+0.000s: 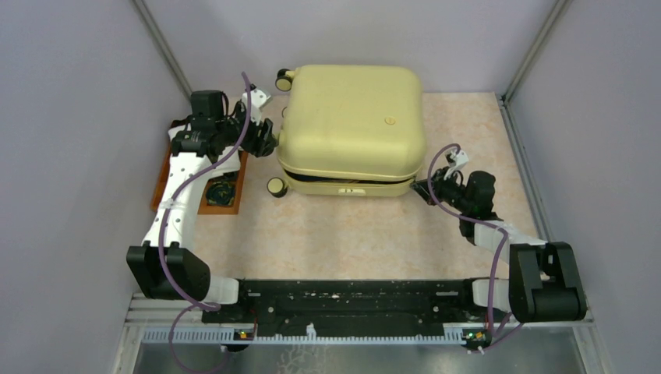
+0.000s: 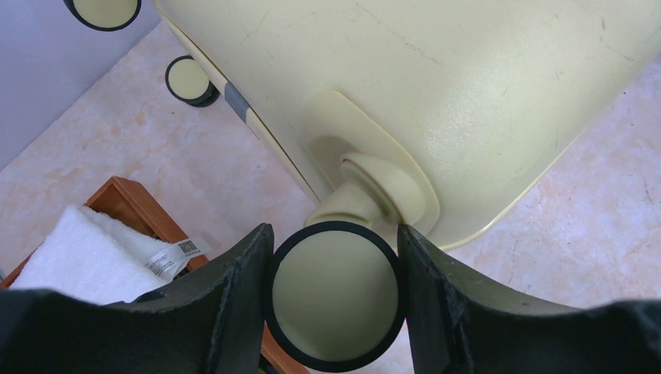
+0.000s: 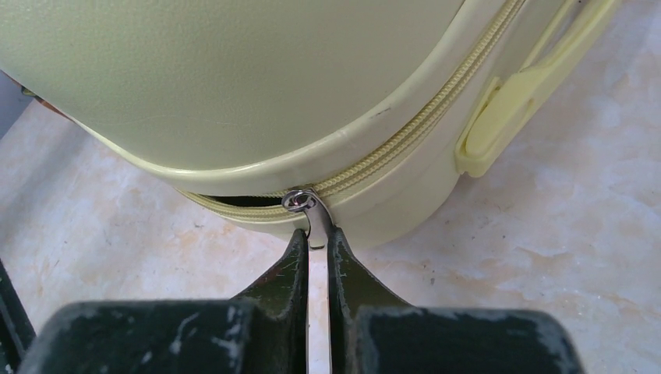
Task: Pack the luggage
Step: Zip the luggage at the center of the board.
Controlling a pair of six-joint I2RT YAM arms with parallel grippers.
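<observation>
At the far left a wooden tray [image 1: 159, 191] sits on the counter [image 1: 351, 241], half covered by the left arm. It holds a white towel [image 2: 86, 257] and a dark object [image 1: 220, 192] too small to make out. Just to its right, the left tool [image 2: 334, 234] straddles a corner wheel [image 2: 334, 300] of the luggage [image 1: 351, 117], with a finger against each side of the wheel; the lower rim of the wheel just fits in the wrist view. The luggage lies flat at the far middle of the counter, shell upward. Its long axis runs left to right and its wheeled end points left toward the tray. Only two of the wheels show clearly from above. Along its near side the seam gapes slightly, dark inside. At the near right corner the right tool [image 3: 316, 238] is pinched narrow on the metal zipper pull [image 3: 312, 222]. The zip is closed to the right of the pull and parted to the left. A pale side handle [image 3: 514, 93] runs out of frame beyond it.
</observation>
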